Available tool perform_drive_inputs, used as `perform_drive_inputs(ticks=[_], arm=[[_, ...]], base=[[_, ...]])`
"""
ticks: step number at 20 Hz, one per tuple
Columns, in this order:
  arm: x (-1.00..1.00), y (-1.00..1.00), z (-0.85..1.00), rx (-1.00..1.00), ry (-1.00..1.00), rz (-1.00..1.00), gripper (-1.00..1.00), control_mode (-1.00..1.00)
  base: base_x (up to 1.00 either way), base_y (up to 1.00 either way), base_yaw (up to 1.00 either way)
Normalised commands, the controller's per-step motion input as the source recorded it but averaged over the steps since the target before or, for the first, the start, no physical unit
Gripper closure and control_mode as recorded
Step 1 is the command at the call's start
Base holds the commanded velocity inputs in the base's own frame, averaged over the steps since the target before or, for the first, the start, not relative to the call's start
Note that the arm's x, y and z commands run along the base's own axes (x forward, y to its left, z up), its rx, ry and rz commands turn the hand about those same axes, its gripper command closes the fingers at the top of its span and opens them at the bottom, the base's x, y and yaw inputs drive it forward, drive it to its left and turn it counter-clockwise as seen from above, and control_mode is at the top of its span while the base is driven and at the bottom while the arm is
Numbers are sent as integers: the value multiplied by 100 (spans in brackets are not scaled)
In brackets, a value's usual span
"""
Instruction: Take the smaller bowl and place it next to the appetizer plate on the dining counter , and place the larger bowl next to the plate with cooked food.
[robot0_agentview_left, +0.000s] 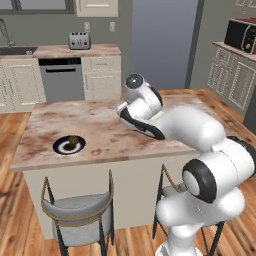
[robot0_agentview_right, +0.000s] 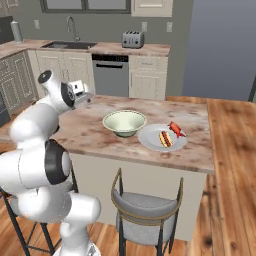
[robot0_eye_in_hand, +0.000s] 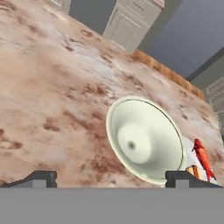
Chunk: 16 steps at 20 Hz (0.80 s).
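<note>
My fingers (robot0_eye_in_hand: 41, 177) spread wide, empty, to the left of the larger bowl (robot0_eye_in_hand: 144, 140) sitting on the dining counter (robot0_agentview_right: 90, 132) touching the plate with cooked food (robot0_agentview_right: 150, 137); looks rigid, slick, breakable, so I'd pinch the thin rim.

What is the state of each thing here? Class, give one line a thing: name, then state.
larger bowl: upright, empty, on the dining counter, right beside the plate with cooked food.
plate with cooked food: flat on the counter, bearing red and yellow food.
appetizer plate: flat on the counter, one brown morsel on it, no bowl beside it.
gripper: open, empty, above the counter near the larger bowl.
</note>
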Motion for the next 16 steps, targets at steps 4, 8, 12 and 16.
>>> perform_drive_inputs(ticks=[4,8,12,16], arm=[[-100,-16,84,29,0,-3,-100,-100],[-100,-39,29,17,0,-14,-100,-100],[-97,-38,-2,18,2,-15,-100,-100],[-78,-18,-29,9,3,-12,-100,-100]], base=[[0,0,0],[0,0,0],[0,0,0],[0,0,0]])
